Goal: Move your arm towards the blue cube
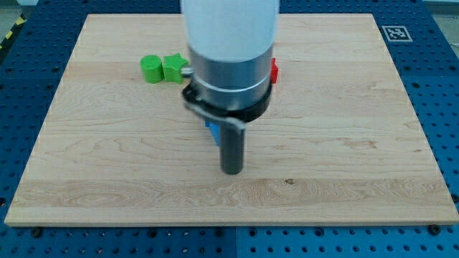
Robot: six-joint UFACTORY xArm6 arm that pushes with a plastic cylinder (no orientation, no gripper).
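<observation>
My tip (232, 172) rests on the wooden board (344, 143) a little below the board's middle. A blue block (213, 132) shows only as a small sliver just left of the rod, slightly above the tip; the arm hides most of it, so its shape cannot be made out. It seems to touch the rod or lie very close to it.
A green cylinder (150, 69) and a green star-shaped block (173, 67) sit side by side at the view's upper left. A red block (274, 70) peeks out at the arm's right edge. The arm's white and grey body (229, 50) hides the board's top middle.
</observation>
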